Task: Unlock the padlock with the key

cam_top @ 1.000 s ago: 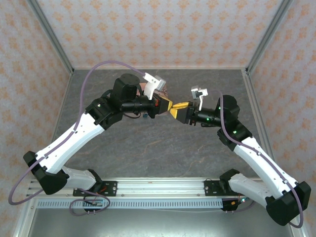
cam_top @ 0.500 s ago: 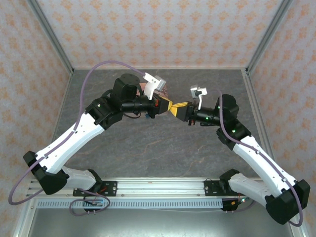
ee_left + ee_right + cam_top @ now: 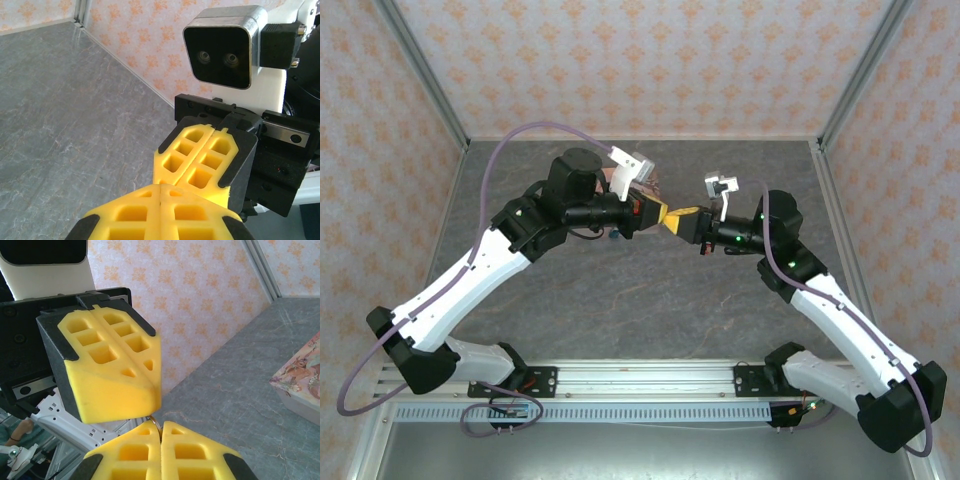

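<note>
My two grippers meet tip to tip above the middle of the table. In the right wrist view my right gripper [image 3: 161,429] is shut, and a thin metal key ring [image 3: 156,421] pokes out between its yellow pads, right under the tip of my left gripper [image 3: 150,375]. My left gripper [image 3: 161,187] is shut too, with nothing visible between its pads, and the right gripper [image 3: 172,172] faces it. From above, the left gripper [image 3: 660,213] and right gripper [image 3: 682,215] touch or nearly touch. A small blue spot [image 3: 617,235] shows under my left wrist; whether it is the padlock I cannot tell.
A pink illustrated tin [image 3: 653,186] stands on the grey table behind my left gripper, also seen as the pink illustrated tin [image 3: 301,377] at the right edge. Patterned walls and metal posts [image 3: 850,75] close in the back and sides.
My right gripper has stayed almost in place, closing onto the left gripper's tip. The left arm has barely moved.
</note>
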Tool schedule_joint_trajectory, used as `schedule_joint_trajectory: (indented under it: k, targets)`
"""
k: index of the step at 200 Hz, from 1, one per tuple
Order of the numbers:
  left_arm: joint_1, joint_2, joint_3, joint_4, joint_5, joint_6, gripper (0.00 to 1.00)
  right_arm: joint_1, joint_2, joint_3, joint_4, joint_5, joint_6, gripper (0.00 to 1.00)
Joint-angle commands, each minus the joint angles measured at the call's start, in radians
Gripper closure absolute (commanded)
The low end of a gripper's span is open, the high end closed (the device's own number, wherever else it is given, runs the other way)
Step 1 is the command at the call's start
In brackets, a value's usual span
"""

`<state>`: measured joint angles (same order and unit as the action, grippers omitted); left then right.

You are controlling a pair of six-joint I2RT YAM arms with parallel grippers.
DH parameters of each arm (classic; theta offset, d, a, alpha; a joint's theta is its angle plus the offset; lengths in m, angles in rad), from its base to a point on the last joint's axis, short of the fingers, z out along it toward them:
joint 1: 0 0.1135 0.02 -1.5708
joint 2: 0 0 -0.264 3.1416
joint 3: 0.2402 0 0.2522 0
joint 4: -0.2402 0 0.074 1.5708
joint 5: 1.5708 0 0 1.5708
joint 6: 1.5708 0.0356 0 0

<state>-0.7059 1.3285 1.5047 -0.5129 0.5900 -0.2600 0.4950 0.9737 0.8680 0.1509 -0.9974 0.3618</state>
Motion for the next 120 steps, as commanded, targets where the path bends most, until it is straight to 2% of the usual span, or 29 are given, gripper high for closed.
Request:
schedule_joint_trajectory:
  k: [1,73,98,120]
  targets:
    - [0.020,0.005,0.032,-0.018,-0.060,-0.007,0.86,0.009,-0.014,0.006,0.028,0.005,-0.003,1.00]
    - [0.140,0.037,-0.020,0.003,-0.214,-0.149,0.43,0.009,-0.122,-0.081,-0.095,0.219,-0.001,1.00]
    - [0.165,0.096,-0.006,-0.036,-0.346,-0.159,0.35,0.008,-0.162,-0.114,-0.127,0.290,0.034,1.00]
    - [0.165,0.197,0.052,-0.095,-0.434,-0.141,0.33,0.008,-0.191,-0.140,-0.154,0.361,0.070,1.00]
